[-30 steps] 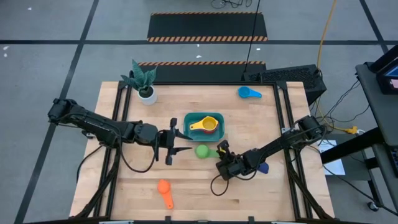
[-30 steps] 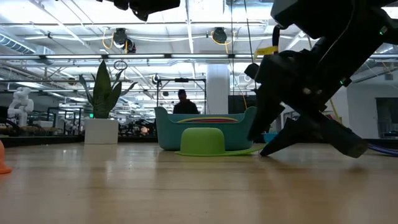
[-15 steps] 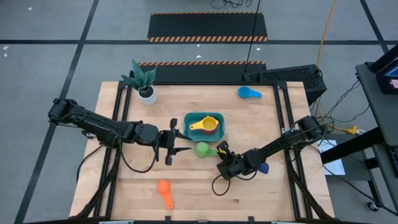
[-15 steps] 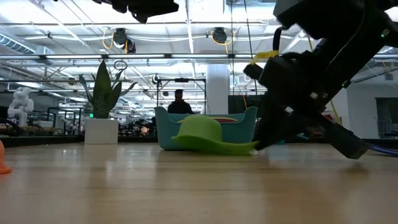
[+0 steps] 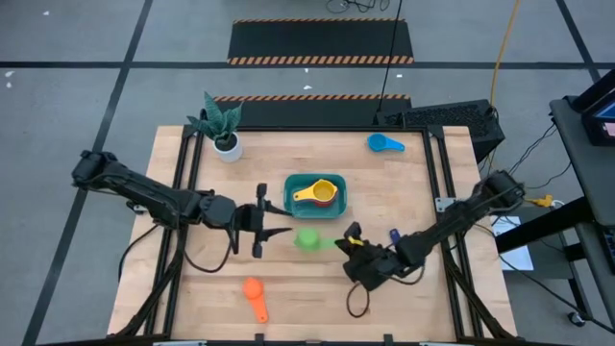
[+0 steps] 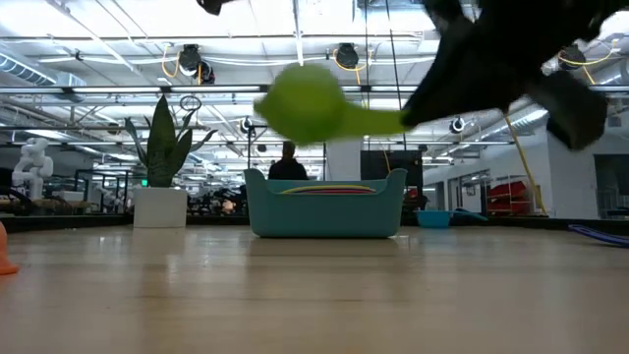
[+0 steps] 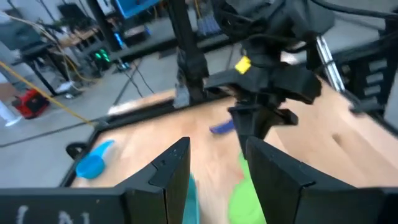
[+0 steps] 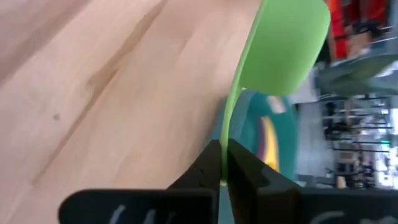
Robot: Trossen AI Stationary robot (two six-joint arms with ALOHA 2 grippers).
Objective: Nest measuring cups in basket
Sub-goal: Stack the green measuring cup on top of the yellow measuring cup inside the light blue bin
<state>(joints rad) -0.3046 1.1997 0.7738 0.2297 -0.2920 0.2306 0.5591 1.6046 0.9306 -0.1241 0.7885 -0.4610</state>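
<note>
Pinching green cup (image 5: pixel 307 238) handle, right jaws (image 5: pixel 350 238) closed; left jaws (image 5: pixel 274 222) part-open, empty

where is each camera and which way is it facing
High: above the table, straight down; both arms, basket.
Low: table height, level toward the room; green cup lifted above the basket, dark arm at upper right.
Left wrist: past the left claw at the right arm.
Right wrist: along the right claw, shut on the green cup's handle.
All four share the green cup.

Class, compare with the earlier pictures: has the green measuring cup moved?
Yes. The green measuring cup has risen off the table, now above the teal basket rim, held by the right tool.
</note>
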